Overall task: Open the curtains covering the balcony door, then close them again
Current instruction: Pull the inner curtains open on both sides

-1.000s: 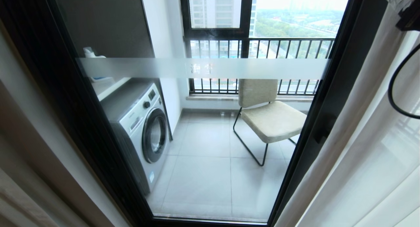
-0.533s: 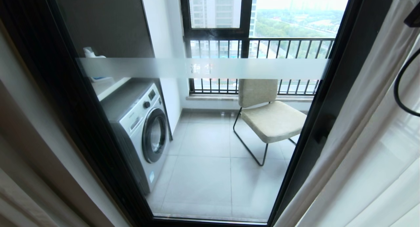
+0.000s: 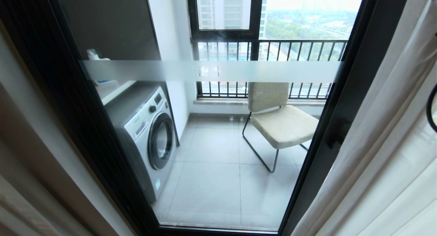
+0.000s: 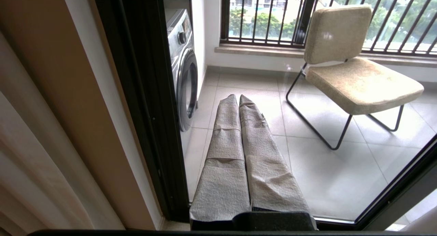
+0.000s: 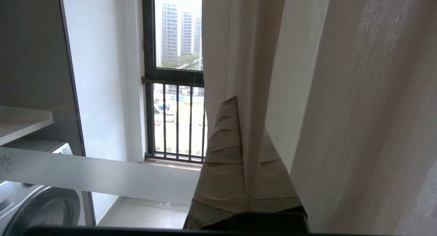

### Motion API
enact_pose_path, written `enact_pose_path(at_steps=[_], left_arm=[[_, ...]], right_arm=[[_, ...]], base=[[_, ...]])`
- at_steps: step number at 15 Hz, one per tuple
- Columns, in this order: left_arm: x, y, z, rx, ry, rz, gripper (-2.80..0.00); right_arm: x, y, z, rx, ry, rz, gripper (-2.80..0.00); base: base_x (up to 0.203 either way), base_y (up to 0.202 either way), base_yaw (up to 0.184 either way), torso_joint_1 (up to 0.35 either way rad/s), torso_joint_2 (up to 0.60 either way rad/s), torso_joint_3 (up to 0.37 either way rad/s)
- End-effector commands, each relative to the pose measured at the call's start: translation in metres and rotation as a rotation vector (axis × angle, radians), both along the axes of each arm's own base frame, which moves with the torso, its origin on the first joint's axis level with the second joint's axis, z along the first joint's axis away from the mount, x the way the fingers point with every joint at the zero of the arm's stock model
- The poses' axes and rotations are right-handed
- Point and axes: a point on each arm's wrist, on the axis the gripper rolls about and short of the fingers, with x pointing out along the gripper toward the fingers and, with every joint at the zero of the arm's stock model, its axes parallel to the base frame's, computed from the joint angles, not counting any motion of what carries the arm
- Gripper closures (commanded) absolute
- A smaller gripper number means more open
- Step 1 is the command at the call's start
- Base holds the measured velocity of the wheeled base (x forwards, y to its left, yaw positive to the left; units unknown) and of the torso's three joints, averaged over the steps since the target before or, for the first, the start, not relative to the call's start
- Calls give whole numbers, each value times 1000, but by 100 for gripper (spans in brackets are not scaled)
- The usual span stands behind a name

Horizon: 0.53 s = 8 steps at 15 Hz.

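In right pincer (image 5: 251, 126): curtains (image 5: 239, 58).

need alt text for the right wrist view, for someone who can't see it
The right gripper is shut on a fold of the curtains, beige and sheer white. Beside them, the balcony door glass shows its frosted band, a washing machine and a barred window.

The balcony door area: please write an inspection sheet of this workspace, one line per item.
Surface: grey tiled balcony floor behind the glass.
Job's things: curtains drawn aside at right; balcony door uncovered.
Clutter: washing machine, chair.
Grippers: right gripper shut on a curtain fold; left gripper shut, empty, parked low.
Cables: black cable at right edge.
Surroundings: railing, buildings beyond.
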Motion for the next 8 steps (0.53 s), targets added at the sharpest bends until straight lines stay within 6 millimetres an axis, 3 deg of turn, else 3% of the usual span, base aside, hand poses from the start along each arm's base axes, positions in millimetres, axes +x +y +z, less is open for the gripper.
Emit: enact_pose_path(at_steps=[1, 8], left_arm=[[0, 0, 0, 0, -1, 1, 0], [0, 0, 0, 0, -1, 1, 0]], right_arm=[[-7, 0, -1, -4, -2, -1, 0], [-4, 0, -1, -4, -7, 1, 0]], base=[[0, 0, 0, 0, 0, 0], [0, 0, 0, 0, 0, 0]])
